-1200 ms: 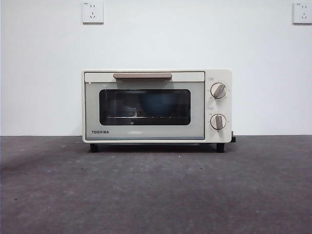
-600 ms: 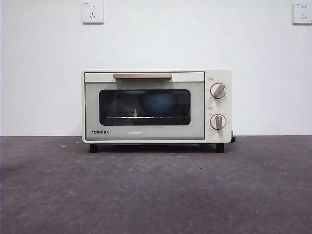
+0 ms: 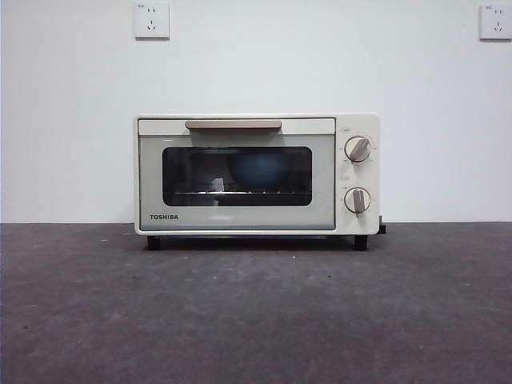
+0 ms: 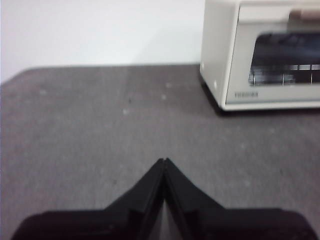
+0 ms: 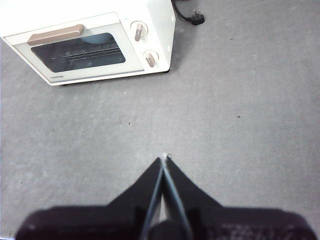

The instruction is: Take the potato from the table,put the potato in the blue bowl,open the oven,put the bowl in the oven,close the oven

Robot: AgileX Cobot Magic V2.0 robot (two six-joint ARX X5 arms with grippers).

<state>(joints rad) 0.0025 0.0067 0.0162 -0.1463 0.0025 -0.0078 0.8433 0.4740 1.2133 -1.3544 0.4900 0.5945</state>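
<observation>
**Oven shut, bowl inside, both grippers clear**

Grey table [image 3: 256,312] ran the full width under a plain white wall [image 3: 72,120], which carried two sockets [image 3: 152,20] high up. At the back of the table stood the oven [image 3: 257,174], door closed, with its beige handle [image 3: 234,124] across the top and two knobs [image 3: 358,149] on one side.

Behind the dark glass the bowl [image 3: 262,170] sat on the wire rack, a blue shape toward the knob side of the window. The potato could not be made out in any view.

Both grippers hung over bare table, well apart from the oven. The left gripper [image 4: 164,161] had its jaws pressed together, tips meeting at a point, holding nothing. The right gripper [image 5: 163,157] was likewise closed and empty.

Nothing lay between either gripper and the oven.

The right wrist view showed a black plug [image 5: 196,18] and cord lying on the table behind the oven's knob end. The left wrist view was blurred and caught only the oven's other corner. The front view showed no arm at all.
</observation>
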